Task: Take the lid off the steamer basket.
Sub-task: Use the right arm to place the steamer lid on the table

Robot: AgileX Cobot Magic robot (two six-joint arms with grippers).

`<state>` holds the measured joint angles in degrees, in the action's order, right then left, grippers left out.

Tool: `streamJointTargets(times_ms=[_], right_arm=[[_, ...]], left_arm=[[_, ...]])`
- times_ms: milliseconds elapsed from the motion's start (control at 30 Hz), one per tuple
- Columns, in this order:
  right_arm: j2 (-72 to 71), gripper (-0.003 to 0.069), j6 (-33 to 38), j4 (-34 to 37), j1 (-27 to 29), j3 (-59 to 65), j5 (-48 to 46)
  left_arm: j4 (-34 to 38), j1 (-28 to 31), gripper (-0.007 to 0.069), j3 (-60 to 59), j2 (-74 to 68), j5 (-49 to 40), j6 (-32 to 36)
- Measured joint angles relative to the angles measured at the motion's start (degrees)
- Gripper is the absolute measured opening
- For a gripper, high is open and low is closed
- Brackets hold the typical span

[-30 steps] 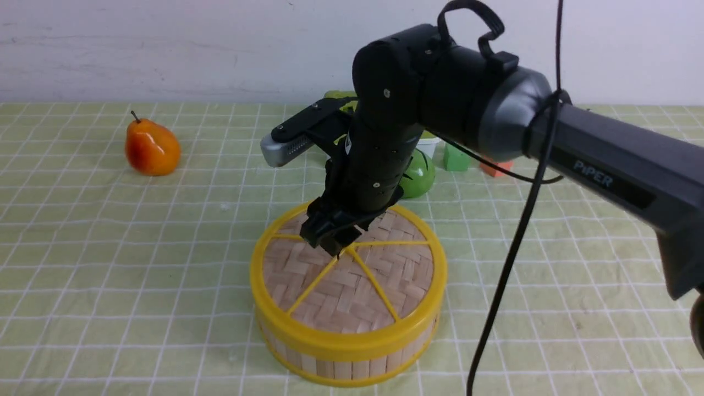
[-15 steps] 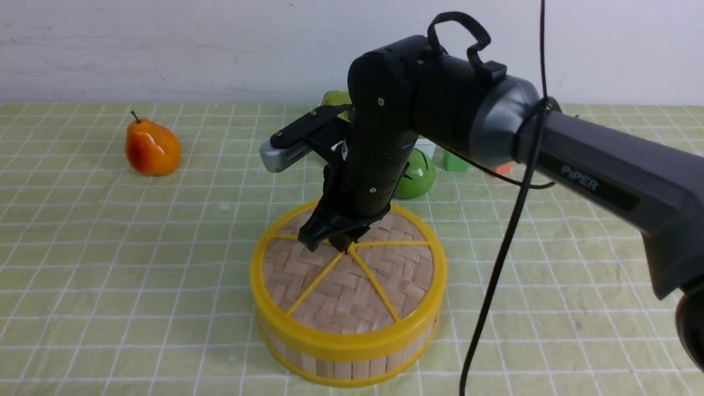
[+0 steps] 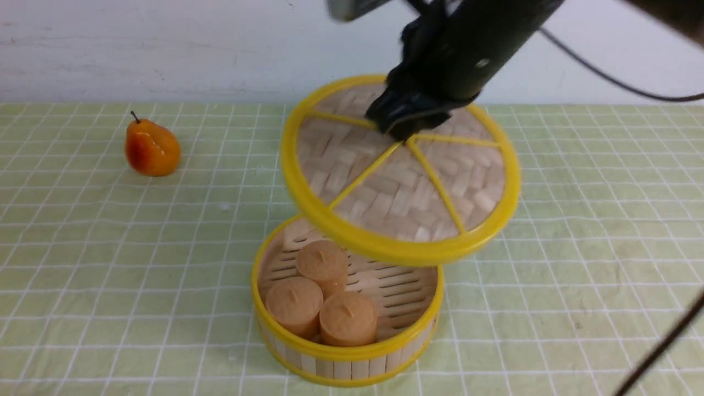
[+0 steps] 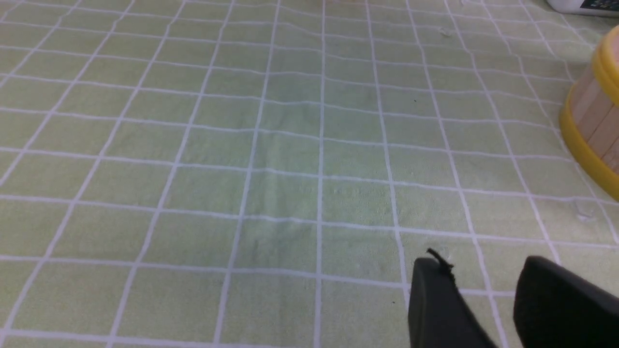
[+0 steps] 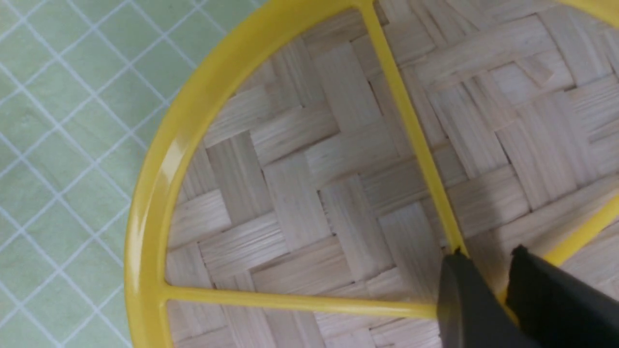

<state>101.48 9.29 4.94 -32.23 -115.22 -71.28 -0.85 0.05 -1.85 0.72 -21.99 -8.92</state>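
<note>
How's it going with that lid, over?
Right fingers closed at lid's centre. Lid tilted, up off steamer basket. Left fingers apart, empty. Nothing seen blocking.

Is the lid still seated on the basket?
No, the lid hangs raised from the tool, and buns show in the open basket.

The lifted yellow-rimmed woven bamboo lid [image 3: 396, 181] blocks the far side of the yellow-rimmed bamboo-slat tub [image 3: 346, 352]; its near side lies uncovered.

Lid [image 3: 385, 203]: woven bamboo, glossy yellow plastic rim. Pear [image 3: 152, 147] glossy. Tablecloth [image 3: 137, 264] cloth.
</note>
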Motion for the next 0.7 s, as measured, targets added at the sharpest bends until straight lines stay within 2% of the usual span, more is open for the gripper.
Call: streamJointTargets(times_ms=[133,300,400,567,700], right_arm=[[-6.1,0.0079,0.8,-0.2,6.9,2.5,-0.4],[-15.0,0.0079,0.8,-0.5,19.5,17.4,1.0],[-16.4,0.0079,0.8,1.0,23.4,25.8,5.2],[-14.8,0.0079,0.8,3.7,25.3,38.0,14.7],[-8.6,0.0079,0.8,5.5,25.3,47.0,28.1]], left_arm=[[0.0,0.0,0.0239,0.0,0.0,0.0,0.0],[0.0,0.0,0.0239,0.0,0.0,0.0,0.0],[0.0,0.0,0.0239,0.0,0.0,0.0,0.0],[0.0,0.0,0.0239,0.0,0.0,0.0,0.0],[0.0,0.0,0.0239,0.0,0.0,0.0,0.0]])
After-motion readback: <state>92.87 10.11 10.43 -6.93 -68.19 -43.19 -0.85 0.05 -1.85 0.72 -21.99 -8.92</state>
